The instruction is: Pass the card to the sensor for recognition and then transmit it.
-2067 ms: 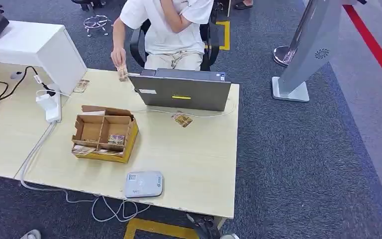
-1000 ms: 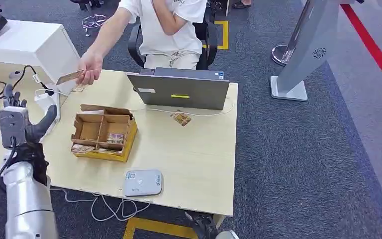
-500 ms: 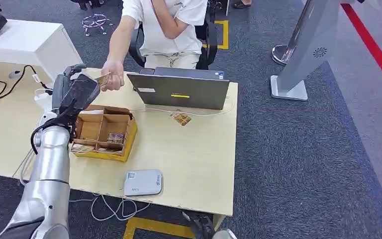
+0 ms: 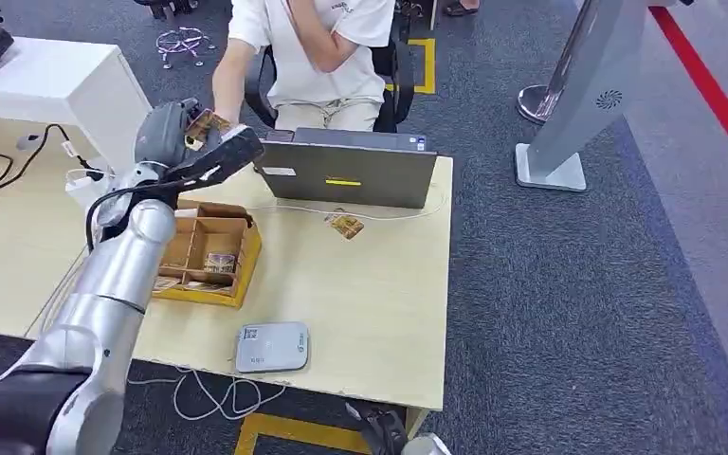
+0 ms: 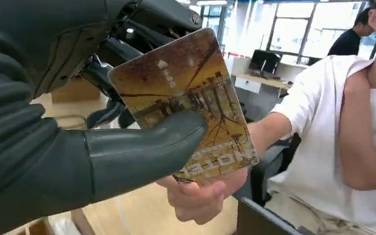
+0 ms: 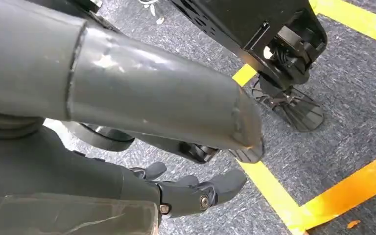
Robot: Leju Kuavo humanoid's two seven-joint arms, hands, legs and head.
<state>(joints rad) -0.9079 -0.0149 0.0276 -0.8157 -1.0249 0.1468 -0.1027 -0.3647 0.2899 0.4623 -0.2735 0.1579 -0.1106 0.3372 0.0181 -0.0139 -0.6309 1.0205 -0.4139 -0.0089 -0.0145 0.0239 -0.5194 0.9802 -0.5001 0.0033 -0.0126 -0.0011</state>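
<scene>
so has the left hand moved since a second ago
Yes. The left hand was low beside the white charger at the table's left edge; now it is up past the cardboard box, near the laptop's left corner, its thumb on the card.

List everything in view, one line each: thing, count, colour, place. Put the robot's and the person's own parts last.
card: one, brown and gold, pinched in the left hand at the table's far edge, the person's fingers on its other end
loose card: one, brownish, on the table in front of the laptop
cardboard box: one, brown with yellow sides, divided, more cards in its compartments
sensor: one, light grey pad, near the table's front edge
laptop: one, grey, at the far edge, lid back toward the camera
table: one, pale wood
kiosk stand: one, grey, on the carpet at right
person's hand: one, holding the card
left hand: dark grey, thumb pressed on the card
right hand: dark grey, hanging over the carpet, holding nothing
</scene>
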